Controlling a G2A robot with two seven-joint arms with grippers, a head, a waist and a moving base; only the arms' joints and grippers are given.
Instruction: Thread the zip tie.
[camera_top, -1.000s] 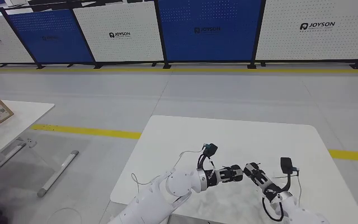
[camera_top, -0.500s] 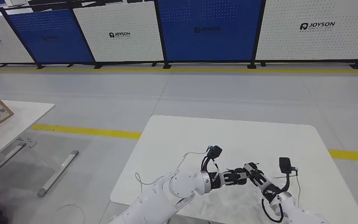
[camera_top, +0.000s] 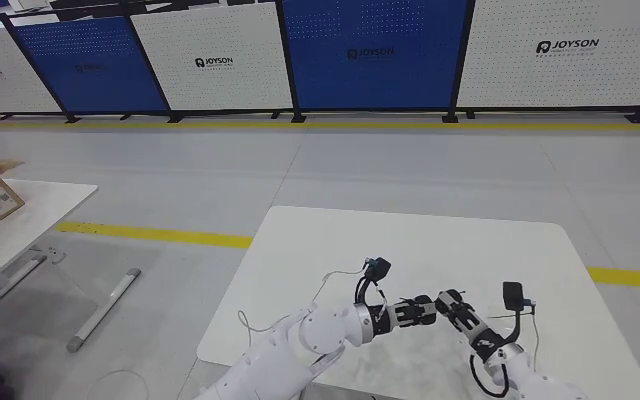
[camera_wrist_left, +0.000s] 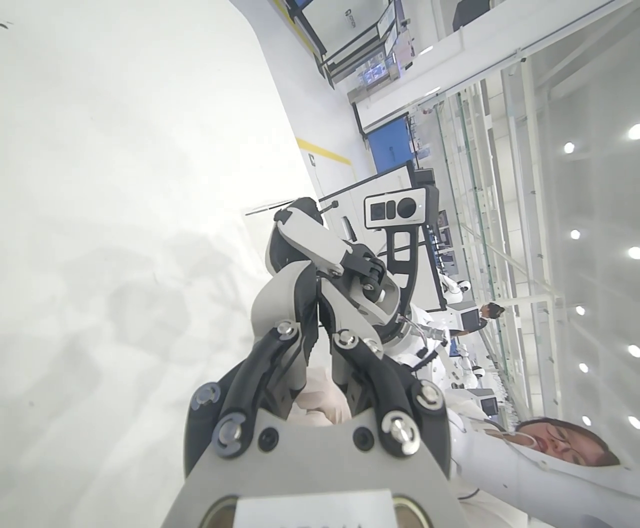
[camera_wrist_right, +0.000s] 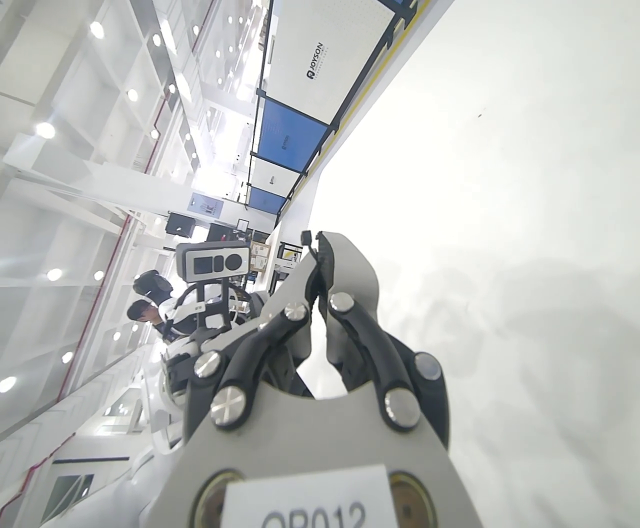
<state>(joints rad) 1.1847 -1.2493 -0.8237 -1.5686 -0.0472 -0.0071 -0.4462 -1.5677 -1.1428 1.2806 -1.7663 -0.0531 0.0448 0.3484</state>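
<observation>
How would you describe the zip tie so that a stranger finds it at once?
Start at the white table, toward the side nearest the robot. There the right gripper is shut on the zip tie. It is the thin black strip with a small square head poking out between the jaws, far slimmer than they are.

Both arms are low over the near edge of the white counter (camera_top: 420, 240). The left claw (camera_top: 427, 308) and the right claw (camera_top: 442, 302) sit tip to tip above the counter's near middle, practically touching. A yellow floor line (camera_top: 150, 234) runs behind the counter.
</observation>
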